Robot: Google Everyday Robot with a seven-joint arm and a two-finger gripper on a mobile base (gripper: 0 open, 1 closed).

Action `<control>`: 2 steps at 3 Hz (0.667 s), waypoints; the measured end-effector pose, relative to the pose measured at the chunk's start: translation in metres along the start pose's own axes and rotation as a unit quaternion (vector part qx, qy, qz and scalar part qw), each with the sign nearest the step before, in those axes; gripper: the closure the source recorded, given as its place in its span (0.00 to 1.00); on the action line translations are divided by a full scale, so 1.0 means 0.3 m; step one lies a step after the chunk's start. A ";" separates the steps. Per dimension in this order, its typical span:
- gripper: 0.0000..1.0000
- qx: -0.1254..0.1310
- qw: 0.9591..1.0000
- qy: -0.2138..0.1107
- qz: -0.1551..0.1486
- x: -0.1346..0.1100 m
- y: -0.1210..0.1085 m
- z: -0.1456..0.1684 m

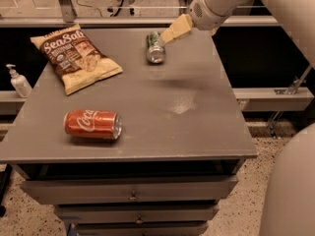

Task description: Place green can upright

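Note:
The green can (154, 47) lies on its side at the far middle of the grey table (197, 112), its silver end facing me. My gripper (167, 36) comes in from the upper right on a white arm, and its tan fingers (177, 29) hang just right of and above the can's far end. It holds nothing.
A red Coca-Cola can (92, 125) lies on its side at the front left. A Sea Salt chip bag (75, 56) lies at the far left. A small pump bottle (18, 81) stands off the table's left edge. Drawers (133, 193) run below the tabletop.

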State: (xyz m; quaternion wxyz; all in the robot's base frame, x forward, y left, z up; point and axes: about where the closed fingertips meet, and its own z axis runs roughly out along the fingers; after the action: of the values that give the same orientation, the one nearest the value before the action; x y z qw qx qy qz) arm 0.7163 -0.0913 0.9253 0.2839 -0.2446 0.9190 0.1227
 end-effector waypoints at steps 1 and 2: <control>0.00 0.000 1.000 0.000 0.000 0.000 0.000 0.001; 0.00 0.002 1.000 -0.003 0.024 0.003 -0.006 -0.008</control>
State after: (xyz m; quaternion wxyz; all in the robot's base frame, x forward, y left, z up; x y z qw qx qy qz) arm 0.7155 -0.0941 0.9265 0.2843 -0.2212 0.9240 0.1280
